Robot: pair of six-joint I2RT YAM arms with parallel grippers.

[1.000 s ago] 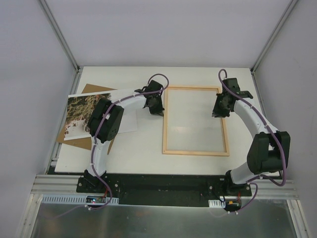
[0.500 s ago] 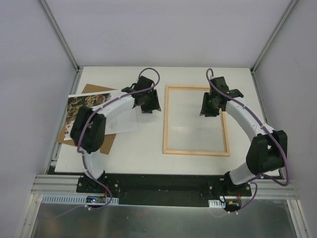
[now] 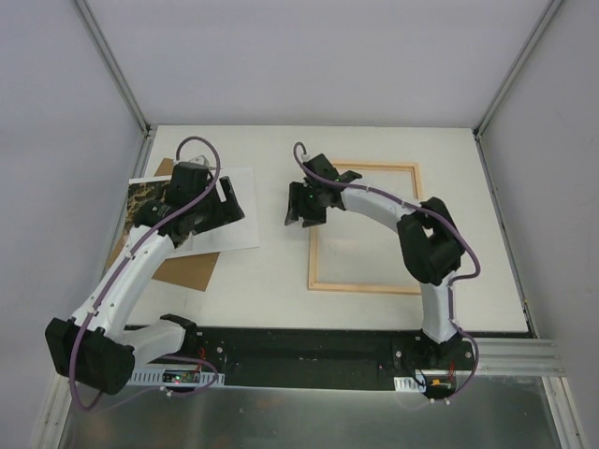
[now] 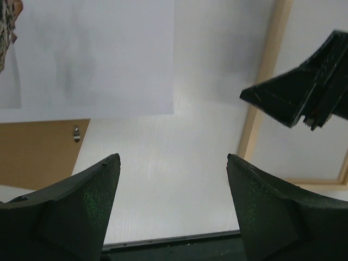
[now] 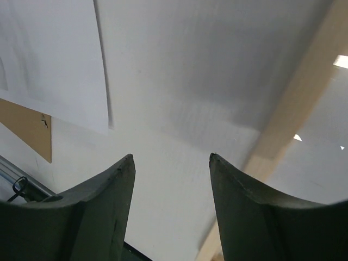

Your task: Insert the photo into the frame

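At the far left a flat brown board (image 3: 192, 269) lies on the white surface (image 3: 271, 281). On the board lies the thin paper photo (image 3: 140, 196) of a rocky green-brown cliff, picture side up. Only its left part shows. The left arm and a plain white sheet (image 3: 239, 224) cover the rest, and the sheet reaches out to the right past the board. The photo is well apart from the frame and not in it. The left claw (image 4: 173, 157) hangs above the white sheet. Its two dark fingers stand wide apart and hold nothing. Next comes a bare strip of surface. Above it, just beside the left strip of the frame, hangs the right claw (image 5: 171, 156). It is also spread apart and holds nothing. On the right lies the frame (image 3: 370, 287), a flat rectangle of thin light wood strips with a clear pane. The white surface shows through the pane.
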